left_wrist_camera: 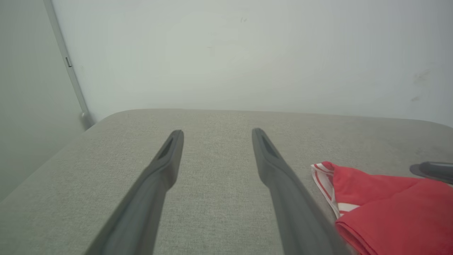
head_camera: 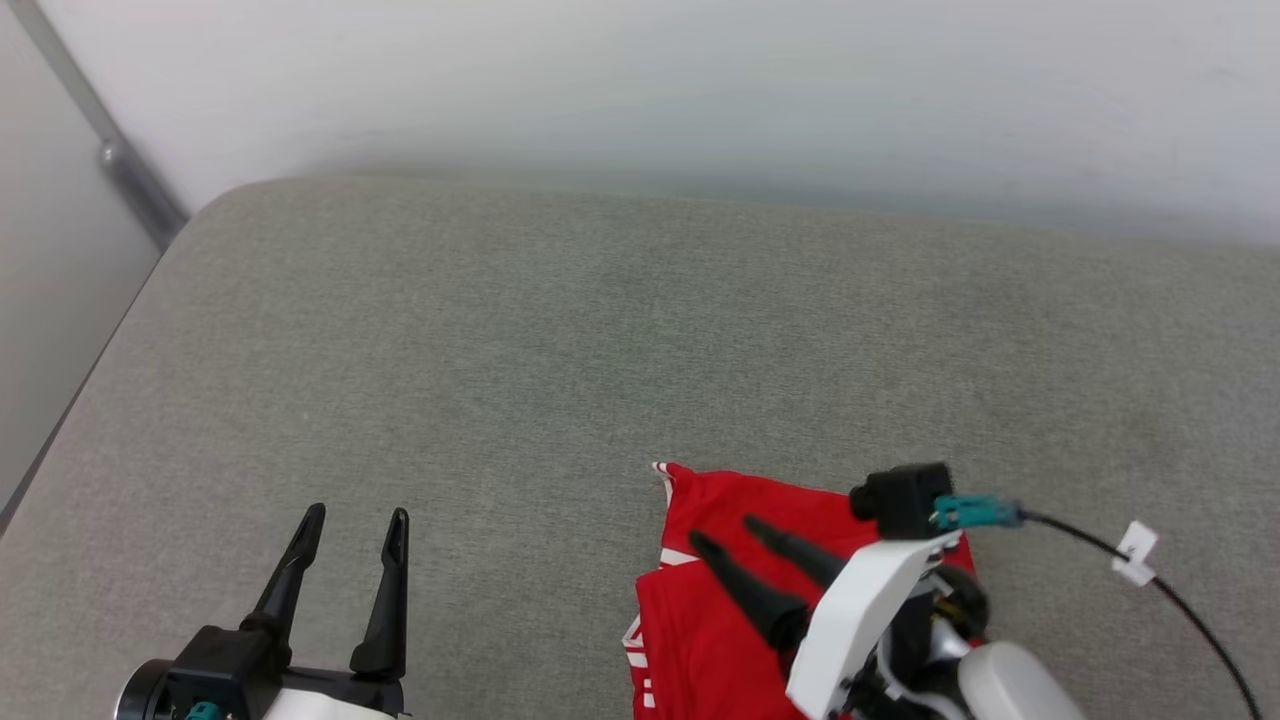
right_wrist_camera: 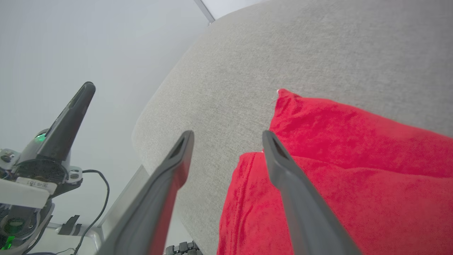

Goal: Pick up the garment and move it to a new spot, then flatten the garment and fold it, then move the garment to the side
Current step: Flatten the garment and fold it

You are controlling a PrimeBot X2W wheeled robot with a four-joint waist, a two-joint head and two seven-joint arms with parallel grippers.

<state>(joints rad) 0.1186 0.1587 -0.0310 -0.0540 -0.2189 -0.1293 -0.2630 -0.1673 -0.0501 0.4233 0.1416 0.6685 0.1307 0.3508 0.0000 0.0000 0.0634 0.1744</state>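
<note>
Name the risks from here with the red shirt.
1. The open right gripper hangs over the folded garment; a finger could snag the top layer and undo the fold.
2. The garment lies near the front edge of the grey cushion, so a sideways shove might slide it off.

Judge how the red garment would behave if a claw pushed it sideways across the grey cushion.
Probably floppy: the garment lies in soft, creased folds. It would likely bunch rather than slide whole, since the cushion is coarse woven fabric. Probably light, as the layers look thin.
</note>
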